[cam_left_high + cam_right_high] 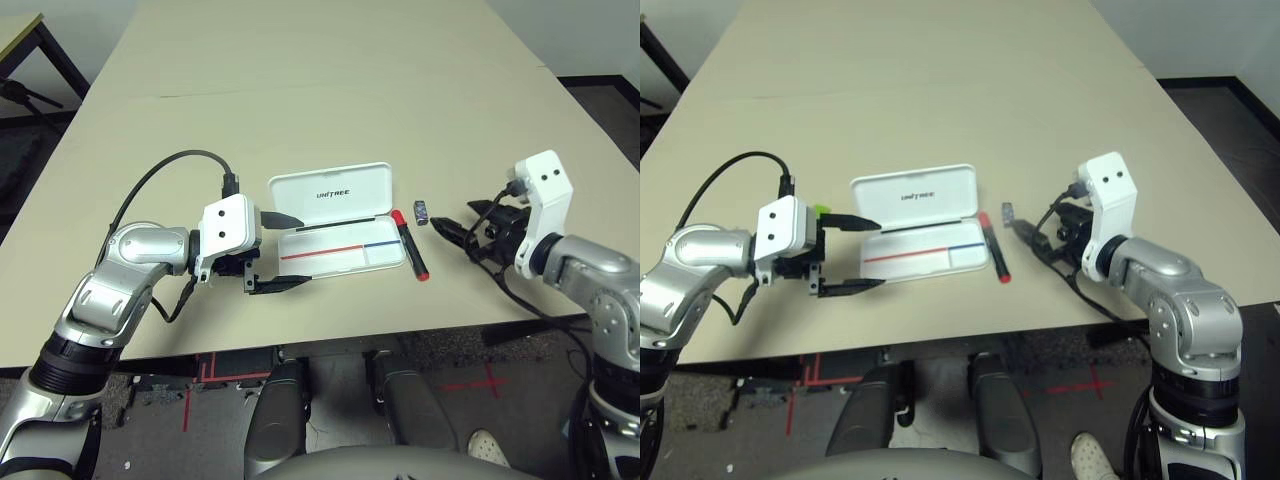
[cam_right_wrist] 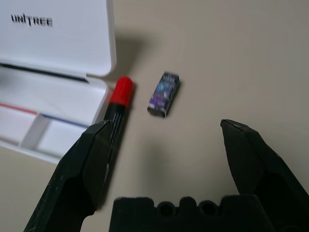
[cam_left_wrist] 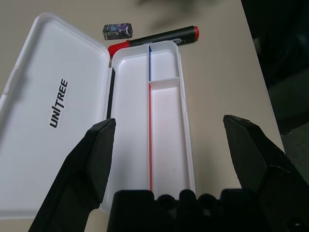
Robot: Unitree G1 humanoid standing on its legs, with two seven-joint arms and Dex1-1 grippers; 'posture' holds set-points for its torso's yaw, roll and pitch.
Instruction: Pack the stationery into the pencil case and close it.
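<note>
beside the open case, the red marker lies flat.

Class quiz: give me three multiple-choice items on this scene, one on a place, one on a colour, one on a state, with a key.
1. Which thing lies right beside the pencil case?
A) scissors B) the marker C) a ruler

2. What colour are the marker's ends?
A) red B) yellow C) white

3. How is the pencil case?
A) shut B) upside down C) open and empty

Key:
1 B: the marker lies at the right end of the pencil case.
2 A: both ends are red around a black middle.
3 C: its lid is raised and its compartments hold nothing.
</note>
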